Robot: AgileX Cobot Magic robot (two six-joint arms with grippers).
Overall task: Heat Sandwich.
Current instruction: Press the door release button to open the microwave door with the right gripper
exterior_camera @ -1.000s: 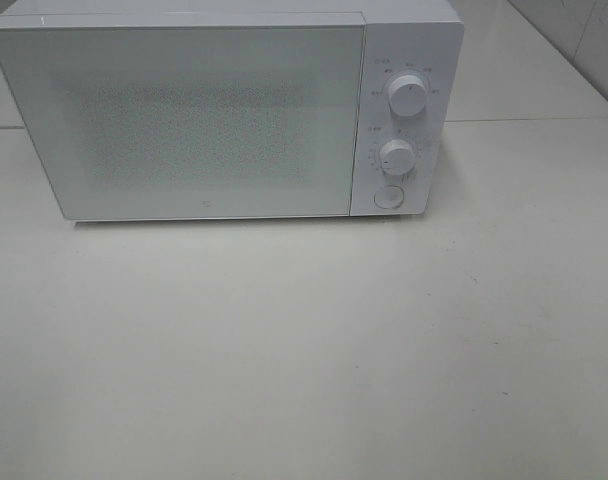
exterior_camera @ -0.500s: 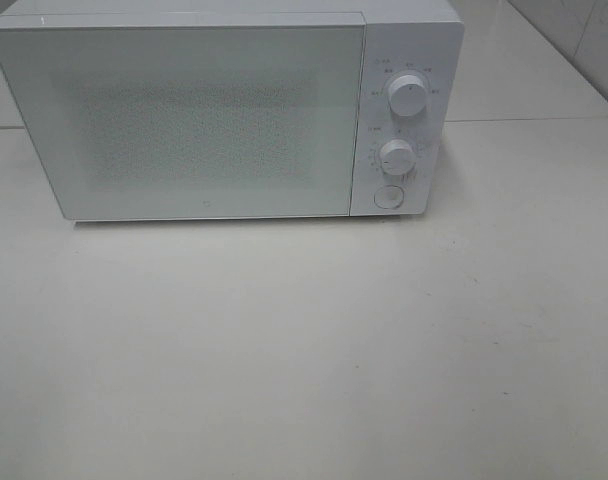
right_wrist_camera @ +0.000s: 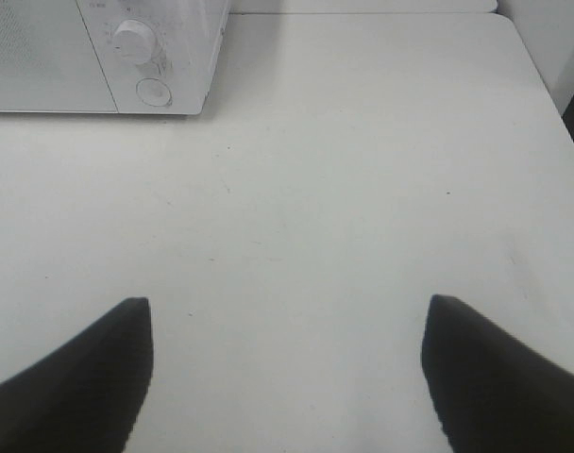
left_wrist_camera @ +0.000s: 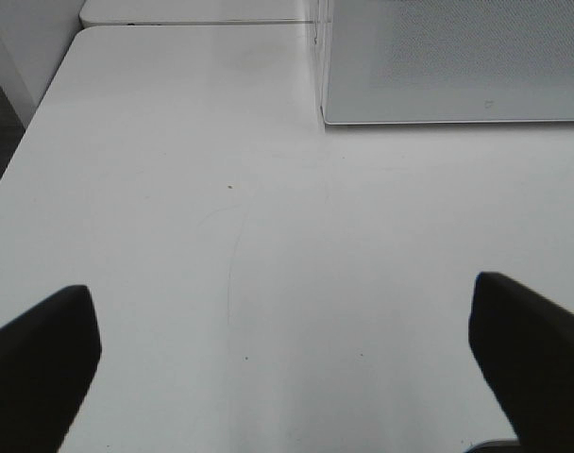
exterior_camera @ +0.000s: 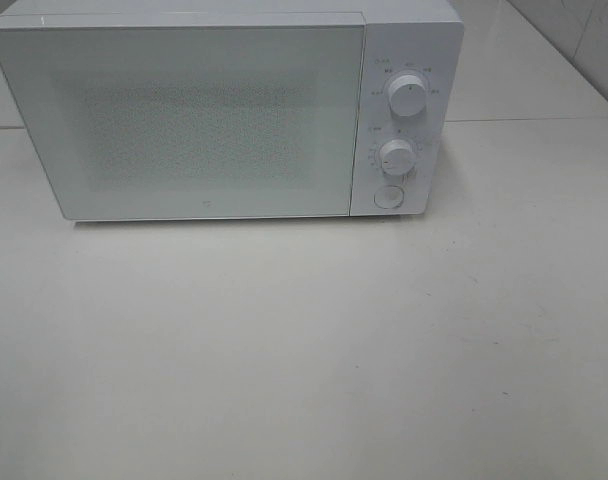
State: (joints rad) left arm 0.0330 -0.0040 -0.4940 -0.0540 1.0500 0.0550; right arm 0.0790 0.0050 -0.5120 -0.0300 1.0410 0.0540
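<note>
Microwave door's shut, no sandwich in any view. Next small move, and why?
Probably ease the right claw toward the round button below the knobs, likely the door release. The door is shut and the sandwich is not in view. The left claw and right claw both hang open and empty; the button is on the right one's side.

White microwave (exterior_camera: pixel 224 110) at 12 o'clock on the pale table (exterior_camera: pixel 304 350), door (exterior_camera: pixel 184 120) shut, window speckled. Ctrl panel on its 3 o'clock side: upper knob (exterior_camera: pixel 408 96), lower knob (exterior_camera: pixel 397 156) just under it, round button (exterior_camera: pixel 387 196) at the 6 o'clock end. Second tabletop (exterior_camera: pixel 529 70) butts on behind, w/ a seam btwn the two. Few faint scuffs on the table.
</note>
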